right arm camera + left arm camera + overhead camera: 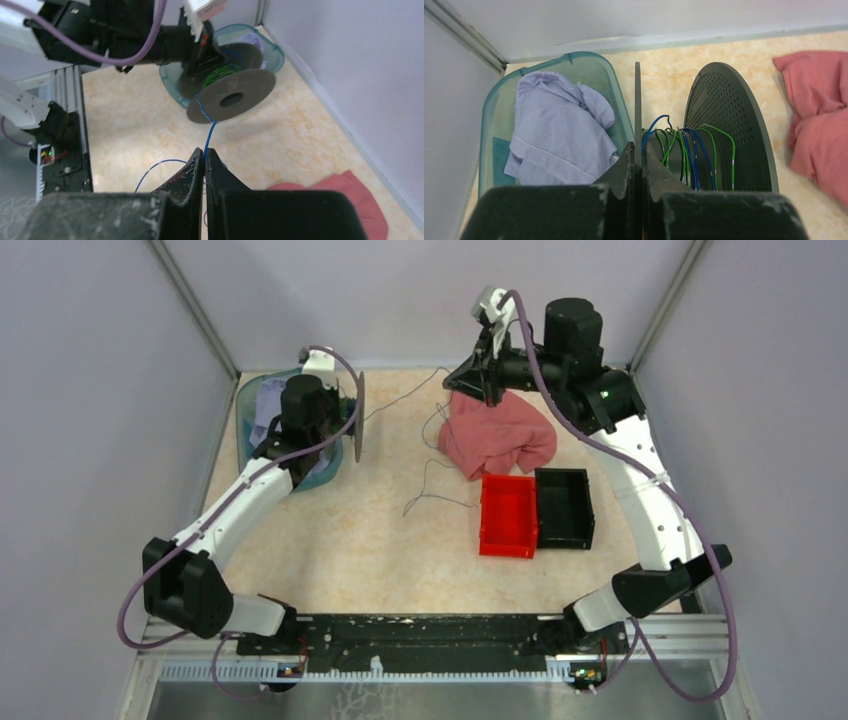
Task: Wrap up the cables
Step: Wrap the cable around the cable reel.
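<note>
The black spool [729, 125] stands on edge with blue and green cables [684, 155] wound on its core. My left gripper [637, 146] is shut on the spool's thin near flange [637, 100]; from above it [338, 412] holds the spool [358, 415] beside the basket. A thin blue cable [210, 132] runs from the spool [232, 97] into my right gripper [205, 151], which is shut on it. Seen from above, that gripper [490, 390] hangs over the pink cloth. The cable [405, 395] spans between them, and loose loops [430, 478] lie on the table.
A teal basket [246, 400] with a lavender cloth [559, 130] sits at the back left. A pink cloth [495, 435] lies at back centre. A red bin [508, 515] and a black bin [565, 507] stand side by side to the right.
</note>
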Motion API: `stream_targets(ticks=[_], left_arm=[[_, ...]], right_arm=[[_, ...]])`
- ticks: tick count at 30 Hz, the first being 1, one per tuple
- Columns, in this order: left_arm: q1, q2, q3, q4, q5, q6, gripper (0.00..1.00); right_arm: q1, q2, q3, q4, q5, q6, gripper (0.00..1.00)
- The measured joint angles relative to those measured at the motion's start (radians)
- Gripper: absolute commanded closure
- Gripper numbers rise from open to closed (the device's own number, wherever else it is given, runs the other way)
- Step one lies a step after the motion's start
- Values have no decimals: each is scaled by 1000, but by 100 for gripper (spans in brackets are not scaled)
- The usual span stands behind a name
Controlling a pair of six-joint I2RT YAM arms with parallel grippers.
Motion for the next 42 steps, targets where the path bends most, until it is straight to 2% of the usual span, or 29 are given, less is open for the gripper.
stream_targets(ticks=[19, 36, 42], left_arm=[[-109, -76, -30, -109, 219, 94, 100], [-111, -114, -26, -198, 417, 89, 100], [-111, -114, 0, -240, 474, 76, 100]], right_arm=[[-123, 109, 73, 101, 204, 137, 100], [-272, 229, 68, 189, 211, 182, 100], [-311, 287, 17, 200, 206, 181, 100]])
